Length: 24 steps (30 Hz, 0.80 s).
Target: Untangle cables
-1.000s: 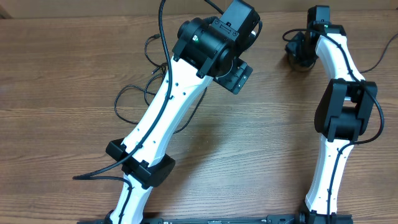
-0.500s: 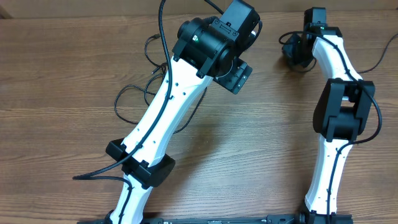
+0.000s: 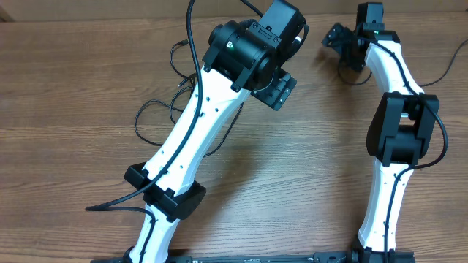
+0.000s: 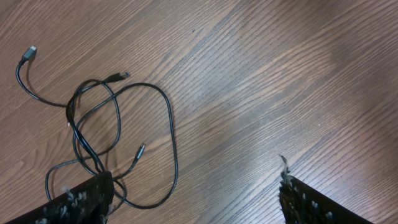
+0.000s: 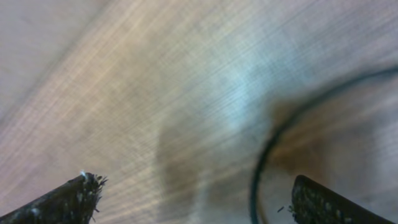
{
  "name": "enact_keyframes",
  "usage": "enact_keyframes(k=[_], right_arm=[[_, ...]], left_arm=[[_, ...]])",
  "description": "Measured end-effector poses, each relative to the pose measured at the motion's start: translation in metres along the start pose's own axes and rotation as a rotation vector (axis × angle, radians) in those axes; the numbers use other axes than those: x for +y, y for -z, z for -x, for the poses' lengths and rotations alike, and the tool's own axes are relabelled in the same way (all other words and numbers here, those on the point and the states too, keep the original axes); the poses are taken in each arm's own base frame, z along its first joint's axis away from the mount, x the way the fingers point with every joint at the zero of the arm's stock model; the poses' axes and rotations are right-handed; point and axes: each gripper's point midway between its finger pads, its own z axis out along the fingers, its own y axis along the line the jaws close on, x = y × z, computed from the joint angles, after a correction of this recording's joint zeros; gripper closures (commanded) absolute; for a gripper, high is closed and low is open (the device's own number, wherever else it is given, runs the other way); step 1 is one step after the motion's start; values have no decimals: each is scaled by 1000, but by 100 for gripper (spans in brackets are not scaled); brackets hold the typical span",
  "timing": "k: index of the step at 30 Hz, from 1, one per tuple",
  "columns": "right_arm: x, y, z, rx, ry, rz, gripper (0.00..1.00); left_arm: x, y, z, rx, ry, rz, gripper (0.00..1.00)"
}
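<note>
Left wrist view held the cables (image 4: pixel 87 147), a loose tangle of thin black strands on the wooden table (image 4: pixel 261 81), lying just beside the left finger of my left gripper (image 4: pixel 193 199). That gripper was spread wide and empty, plainly the nearer one; my right gripper (image 5: pixel 199 199), likewise spread and empty, hung well apart.

Count: one desk (image 3: pixel 73 109); two arms, left arm (image 3: pixel 191 131) and right arm (image 3: pixel 398 69); two claws, left claw (image 4: pixel 193 186) and right claw (image 5: pixel 193 183); one tangle of cables (image 4: pixel 169 118) at 8 o'clock in the left wrist view, three plug tips (image 4: pixel 27 54) showing.
</note>
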Motion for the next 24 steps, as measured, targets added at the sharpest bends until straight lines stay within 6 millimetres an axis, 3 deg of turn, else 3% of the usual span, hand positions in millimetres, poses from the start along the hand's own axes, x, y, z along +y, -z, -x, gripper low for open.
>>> enact_keyframes(k=[7,12,14,16,17,18,19,24], right_arm=[[5,0,10,-42,20,17,6],[-6,-18,0,-20,21,-10,6],[-6,-21,1,-26,27,-10,10],[-7,-23,-1,-22,31,-14,25],[-8,-23,-1,-22,35,-15,70],[-9,-25,-2,-20,40,-17,92],[-10,-26,-3,-15,39,-18,96],[-18,-30,-11,19,53,-38,96]], left_arm=[[0,0,0,0,-19,0,16],[0,0,0,0,-20,0,16],[0,0,0,-1,-22,0,15],[0,0,0,0,-23,0,16],[0,0,0,0,-23,0,15],[0,0,0,0,-23,0,15],[0,0,0,0,-23,0,16],[0,0,0,0,-23,0,16]])
